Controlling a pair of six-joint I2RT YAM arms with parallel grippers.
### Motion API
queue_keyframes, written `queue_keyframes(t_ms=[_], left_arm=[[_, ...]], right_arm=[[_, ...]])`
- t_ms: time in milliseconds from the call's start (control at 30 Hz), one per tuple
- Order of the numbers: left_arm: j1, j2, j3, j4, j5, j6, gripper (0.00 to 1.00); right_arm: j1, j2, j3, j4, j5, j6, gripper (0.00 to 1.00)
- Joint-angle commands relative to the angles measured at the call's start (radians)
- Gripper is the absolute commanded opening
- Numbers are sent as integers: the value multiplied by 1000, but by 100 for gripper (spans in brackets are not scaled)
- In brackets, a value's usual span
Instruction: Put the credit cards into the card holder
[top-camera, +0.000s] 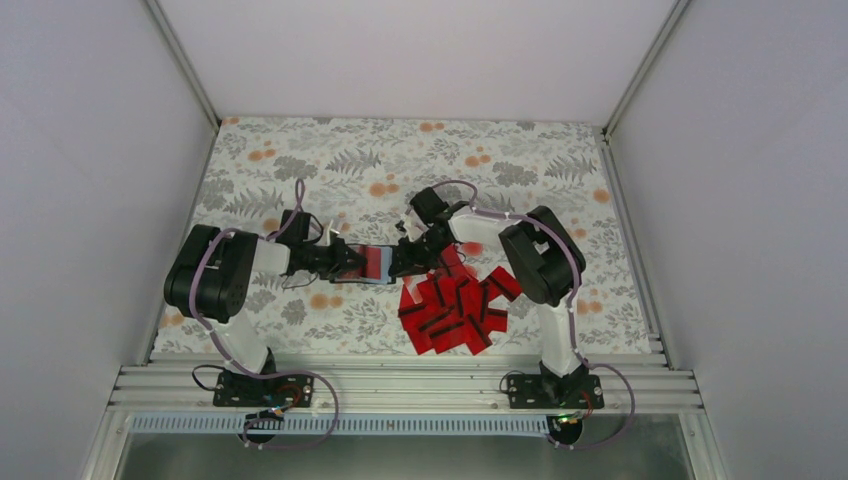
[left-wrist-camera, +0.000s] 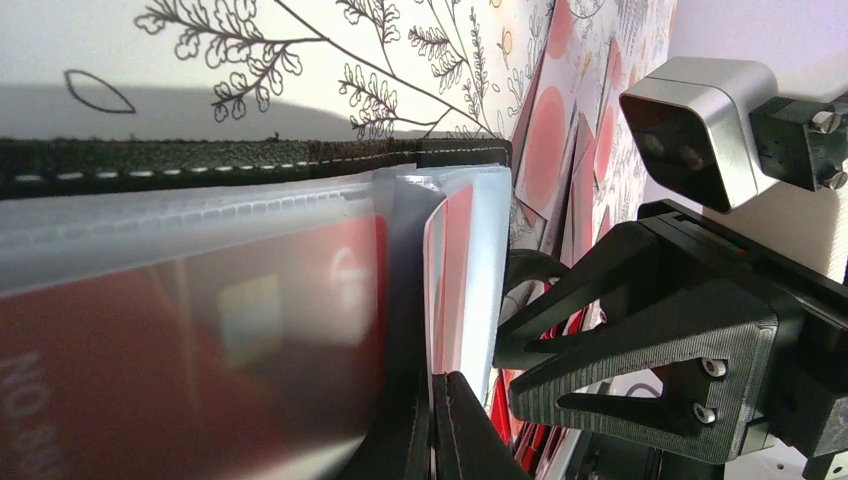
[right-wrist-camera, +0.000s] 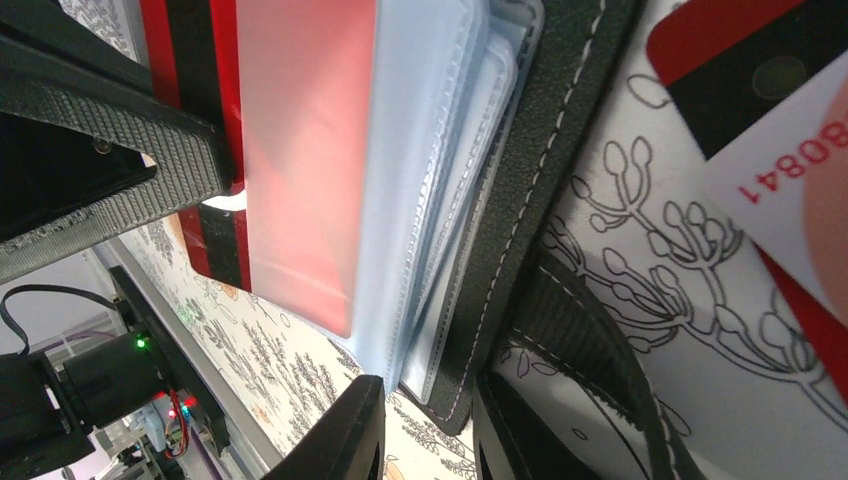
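Note:
The black card holder (top-camera: 372, 265) lies open between my two grippers, its clear grey-blue sleeves fanned out. My left gripper (top-camera: 348, 262) is shut on the striped end of a red credit card (right-wrist-camera: 205, 120) that sits mostly inside the top sleeve. My right gripper (top-camera: 402, 262) is part open over the holder's black stitched cover (right-wrist-camera: 560, 180) and sleeves at the other end. In the left wrist view my left gripper (left-wrist-camera: 440, 400) meets the sleeve edge (left-wrist-camera: 470, 250). In the right wrist view my right gripper (right-wrist-camera: 430, 410) straddles the cover's corner. A pile of several red credit cards (top-camera: 455, 305) lies right of the holder.
Floral cloth (top-camera: 330, 160) covers the table. One loose red card (top-camera: 472, 247) lies under the right arm, and more loose cards (right-wrist-camera: 740, 60) lie to the right of the holder. White walls stand on three sides. A metal rail (top-camera: 400, 385) runs along the near edge.

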Motion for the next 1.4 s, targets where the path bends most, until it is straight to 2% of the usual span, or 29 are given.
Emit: queue_keyframes(t_ms=[0,167,400,767,1033,1300,1367], left_arm=[[-7,29,-17,4,-48,20,2],[-8,43,13,-45,-54,60,2],[-8,39,83,-203,-85,203,3],[-20,87,122,-245,-56,237,4],[-28,64,153,-327,-99,259,23],[-30,-3,199,-481,-205,298,46],[-31,-11,207,-506,-217,302,49]], right_arm=[[24,29,-11,-1,-40,-18,23],[24,34,0,-8,-33,-24,22],[21,35,19,-23,-9,-32,22],[18,46,43,-21,-3,-18,22],[18,39,36,-22,4,-15,22],[18,26,36,-22,11,-10,22],[18,27,38,-23,11,-9,22]])
